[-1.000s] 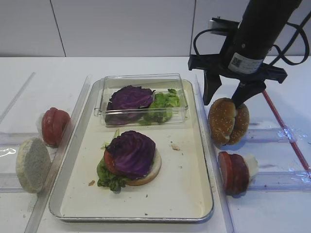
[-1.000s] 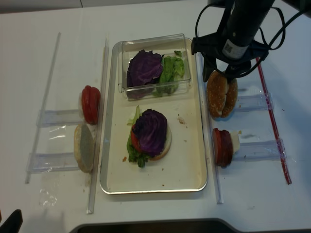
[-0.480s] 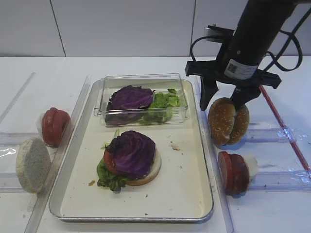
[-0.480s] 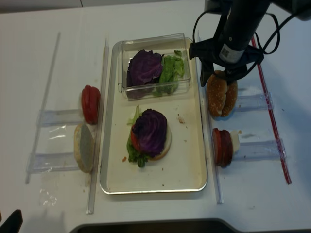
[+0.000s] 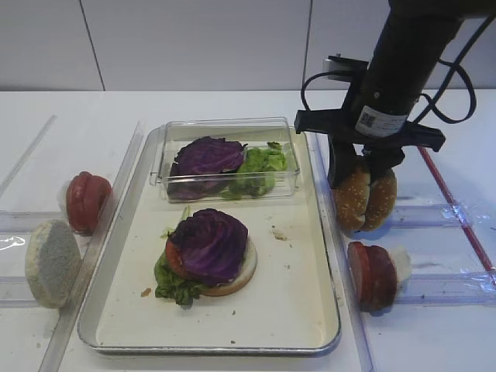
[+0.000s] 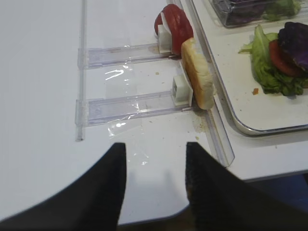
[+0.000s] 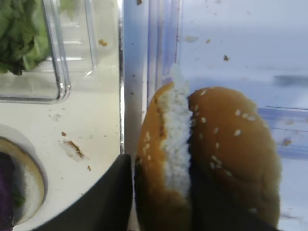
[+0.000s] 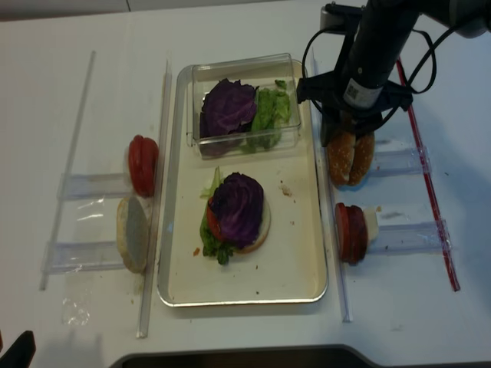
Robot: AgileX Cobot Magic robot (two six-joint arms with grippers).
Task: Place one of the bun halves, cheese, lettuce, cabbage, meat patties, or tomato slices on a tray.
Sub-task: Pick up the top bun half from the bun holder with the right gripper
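A large rectangular metal tray [image 5: 329, 310] with rounded corners, a raised silvery rim and a cream floor is seen at the centre of the white table [image 5: 232, 108]. On its floor, toward 7 o'clock, a pale bun base is stacked with ruffled green lettuce [image 5: 172, 283], a thin red tomato slice [image 5: 172, 256] and a rounded, veined clump of purple cabbage [image 5: 211, 242]. At the tray's 12 o'clock a small clear plastic box [image 5: 225, 157] holds more purple and green leaves. Clear acrylic racks are set on both sides (ingredients stand on edge in them). At the tray's 9 o'clock a red slice pair [image 5: 85, 201] and a grainy grey-white seedless half [image 5: 51, 263] are stood; at 4 o'clock thick reddish-brown meat patties [image 5: 373, 275] are stood against a white block. At 2 o'clock, just outside the rim, two golden-brown seeded buns stand side by side: the bun half [image 7: 161, 168] nearer the tray shows a big white bare patch, and the outer one [image 7: 231, 144] has a whole glossy crust. The right gripper [image 5: 361, 172] is lowered over this pair; its dark fingers [image 7: 103, 202] are seen partly closed around the patched bun, one pressed to its tray side and the other in the gap between the two buns. The left gripper [image 6: 154, 180] hangs over bare table with its jaws apart, holding nothing.
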